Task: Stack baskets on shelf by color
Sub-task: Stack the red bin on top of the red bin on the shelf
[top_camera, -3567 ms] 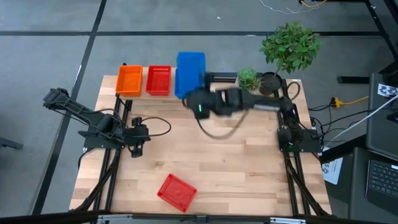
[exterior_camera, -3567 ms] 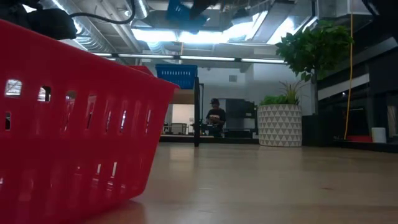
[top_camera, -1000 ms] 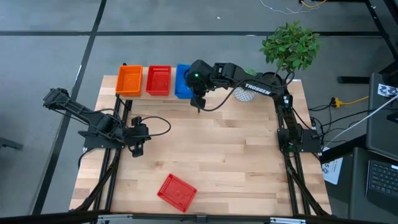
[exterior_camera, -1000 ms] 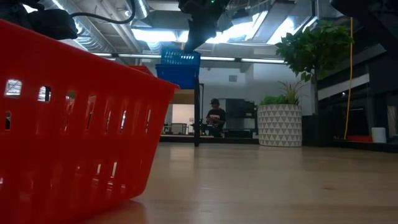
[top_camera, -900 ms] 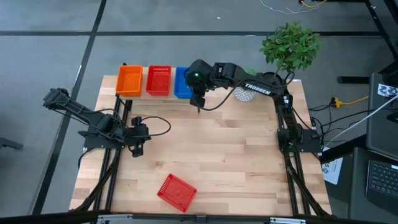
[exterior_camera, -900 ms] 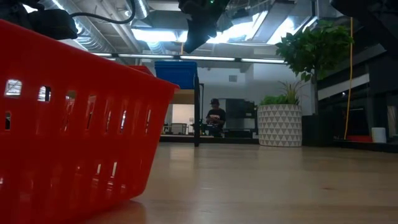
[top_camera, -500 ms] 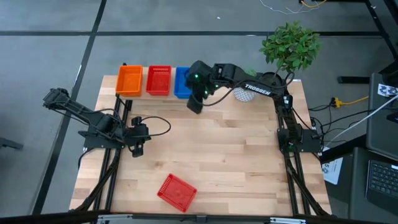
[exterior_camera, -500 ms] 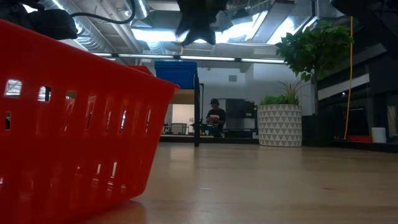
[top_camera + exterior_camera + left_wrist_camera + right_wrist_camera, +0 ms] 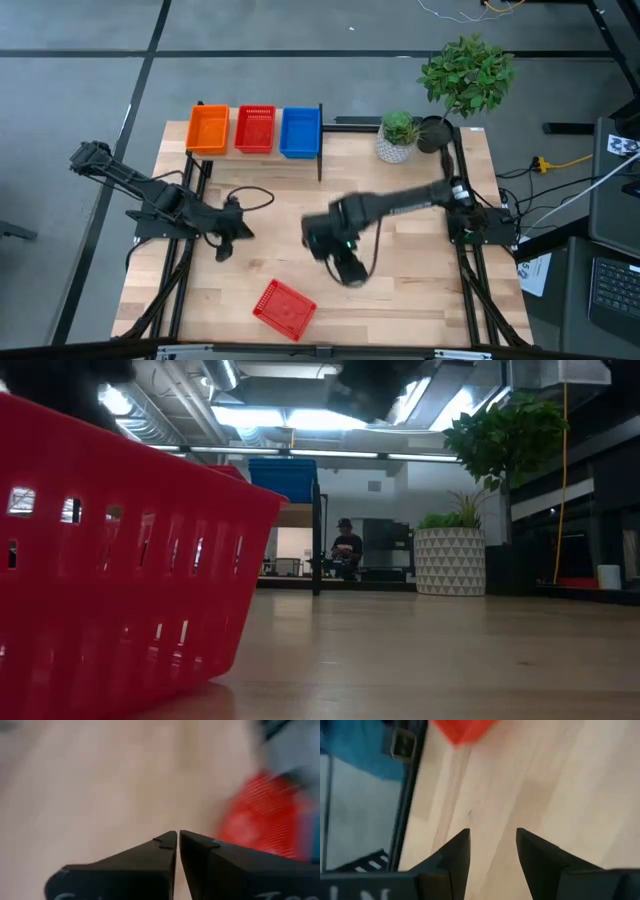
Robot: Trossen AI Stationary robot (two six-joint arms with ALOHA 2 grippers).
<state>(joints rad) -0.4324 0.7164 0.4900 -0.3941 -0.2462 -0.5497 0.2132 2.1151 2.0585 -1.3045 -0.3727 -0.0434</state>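
Observation:
On the shelf (image 9: pixel 320 150) at the table's far left rest an orange basket (image 9: pixel 209 130), a red basket (image 9: pixel 254 129) and a blue basket (image 9: pixel 300 132), side by side. Another red basket (image 9: pixel 284 307) lies on the table near its front edge; it fills the left of the low view (image 9: pixel 120 560). My right gripper (image 9: pixel 347 270) hovers open over the table's middle, to the far right of that basket, whose corner (image 9: pixel 462 730) shows beyond the open fingers (image 9: pixel 492 840). My left gripper (image 9: pixel 227 240) is shut over the left of the table, empty (image 9: pixel 178 842).
A white patterned plant pot (image 9: pixel 397 140) and a larger potted plant (image 9: pixel 465 75) stand at the far right corner. A black cable (image 9: pixel 255 195) loops on the table by the left arm. Bare wood lies between the shelf and the red basket.
My right gripper has let go of the blue basket, which dropped onto the blue stack on the shelf. The gripper then swung from the shelf toward the table's near edge, to the middle. My left gripper has shifted a little toward the right.

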